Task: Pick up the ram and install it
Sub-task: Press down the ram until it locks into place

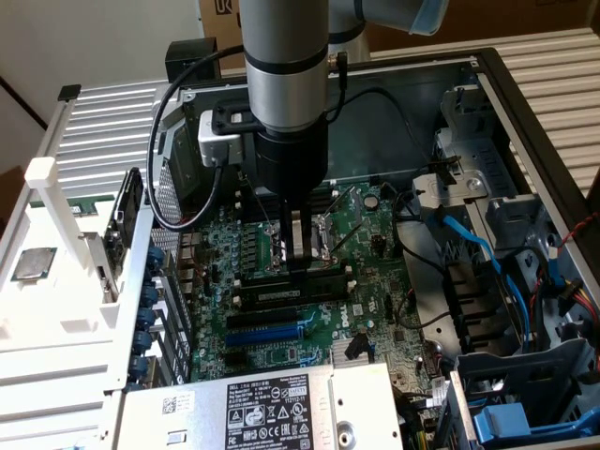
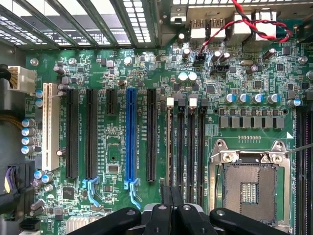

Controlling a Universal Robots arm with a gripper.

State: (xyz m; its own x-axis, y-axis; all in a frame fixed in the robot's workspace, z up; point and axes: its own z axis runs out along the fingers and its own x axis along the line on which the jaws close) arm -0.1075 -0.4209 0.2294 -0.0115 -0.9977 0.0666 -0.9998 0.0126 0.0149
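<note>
The tool [image 1: 302, 261] is closed narrow, directly above the ram [image 1: 286, 292], which sits in a black memory slot on the motherboard [image 1: 370, 309] just near of the CPU socket [image 2: 250, 188]. Its long axis runs left to right. Contact is hard to judge.

I see a glossy green motherboard [image 2: 117, 161] with matt black plastic slots [image 2: 151, 134], one blue plastic slot [image 2: 130, 134], a bare metal CPU socket frame [image 2: 249, 157], and the arm's brushed metal sleeve [image 1: 286, 56].
</note>
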